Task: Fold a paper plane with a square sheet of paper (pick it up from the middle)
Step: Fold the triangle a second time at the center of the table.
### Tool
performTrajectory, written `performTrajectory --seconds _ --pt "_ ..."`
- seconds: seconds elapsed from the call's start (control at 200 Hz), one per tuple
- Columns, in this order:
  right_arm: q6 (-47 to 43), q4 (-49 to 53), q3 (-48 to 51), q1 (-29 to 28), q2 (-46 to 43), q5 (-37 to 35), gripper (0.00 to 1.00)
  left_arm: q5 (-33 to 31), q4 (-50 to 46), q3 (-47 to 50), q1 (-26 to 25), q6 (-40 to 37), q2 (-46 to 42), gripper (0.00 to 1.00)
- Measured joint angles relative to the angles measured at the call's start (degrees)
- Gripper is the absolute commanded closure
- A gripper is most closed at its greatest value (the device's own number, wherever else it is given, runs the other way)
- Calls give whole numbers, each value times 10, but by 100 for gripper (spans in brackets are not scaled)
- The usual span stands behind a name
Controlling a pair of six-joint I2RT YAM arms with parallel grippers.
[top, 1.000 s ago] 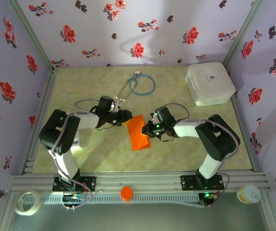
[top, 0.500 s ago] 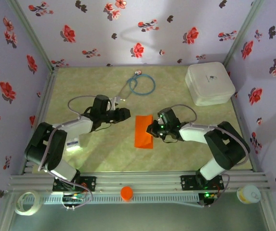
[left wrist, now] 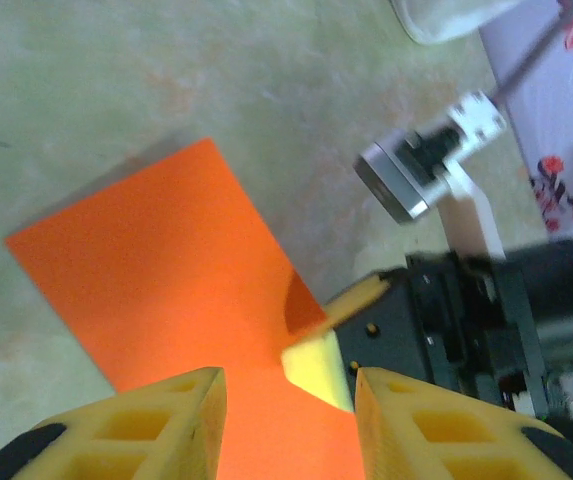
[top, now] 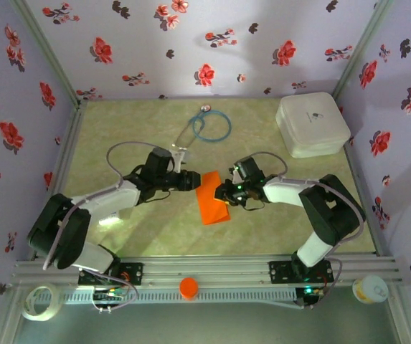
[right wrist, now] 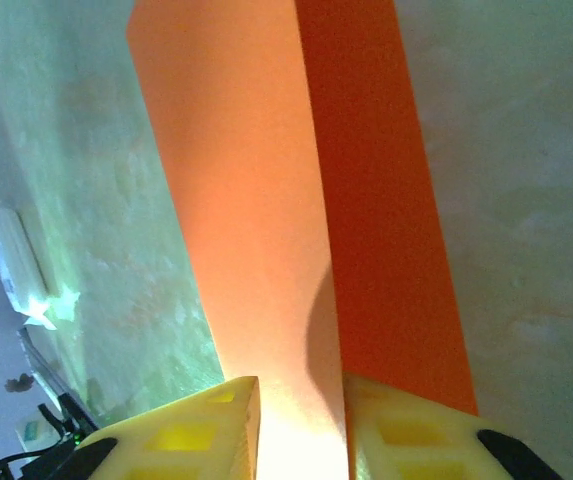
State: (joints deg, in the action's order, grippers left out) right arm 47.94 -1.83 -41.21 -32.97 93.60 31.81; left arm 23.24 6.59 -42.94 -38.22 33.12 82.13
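**Folded orange paper (top: 212, 206) at the middle of the counter (top: 140, 236).** The paper is laid flat as a narrow rectangle between the two tools. The left tool (top: 192, 182) is placed at the paper's far left edge. Its yellow fingers (left wrist: 136, 430) are held partly apart, with paper visible in the gap and nothing gripped. The right tool (top: 220, 193) is set at the paper's right edge. Its jaws are parted narrowly, and the lighter of two orange panels runs into the gap. A white box (top: 313, 125) is seen at the far right corner.
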Motion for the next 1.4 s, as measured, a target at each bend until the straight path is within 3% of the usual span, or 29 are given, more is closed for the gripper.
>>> performTrajectory --seconds 0.18,0.295,0.43,0.605,0.8,1.0,1.195,1.405 --pt "-4 -14 0 28 2 32 93 -45 5 21 -49 -41 -32 63" --pt "-9 -17 0 35 6 42 97 -65 17 40 -70 -73 -34 62" --pt "19 -33 3 37 5 40 97 -103 26 47 -127 -135 -34 51" --pt "70 -54 30 37 -28 21 97 -162 41 47 -201 -217 -30 45" --pt "98 -68 38 37 -43 6 96 -229 40 46 -250 -273 7 40" --pt "112 -75 40 37 -43 0 96 -298 39 32 -294 -315 33 38" --pt "112 -76 41 37 -43 -1 96 -404 36 -2 -344 -348 82 40" --pt "112 -76 41 37 -43 -1 96 -498 32 -24 -361 -365 124 49"
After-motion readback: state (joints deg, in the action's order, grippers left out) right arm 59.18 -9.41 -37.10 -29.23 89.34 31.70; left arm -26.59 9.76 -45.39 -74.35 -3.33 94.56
